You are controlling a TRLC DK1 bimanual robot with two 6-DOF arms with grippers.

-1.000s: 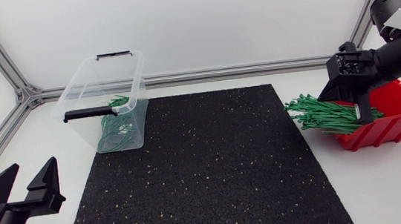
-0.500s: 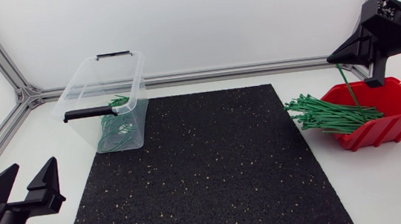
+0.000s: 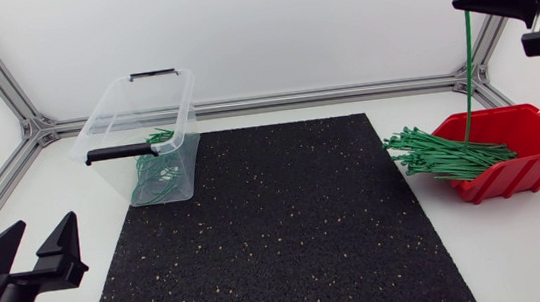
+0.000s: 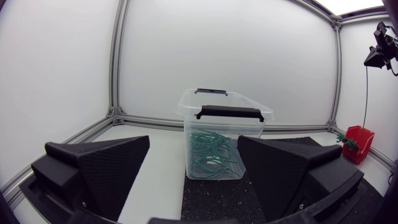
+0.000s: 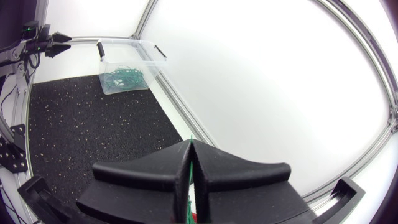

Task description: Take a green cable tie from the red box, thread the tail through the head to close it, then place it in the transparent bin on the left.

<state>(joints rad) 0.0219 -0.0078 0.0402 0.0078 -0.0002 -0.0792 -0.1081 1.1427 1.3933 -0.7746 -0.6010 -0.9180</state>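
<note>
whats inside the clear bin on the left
A tangle of green cable ties lies at the bottom of the transparent bin, seen through its clear walls. They overlap, so their number and whether each is closed cannot be told.

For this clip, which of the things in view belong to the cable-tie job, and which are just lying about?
Job:
green cable tie hanging from the right gripper
red box of loose ties
transparent bin holding looped ties
left gripper, open

Lying about:
black speckled mat
</note>
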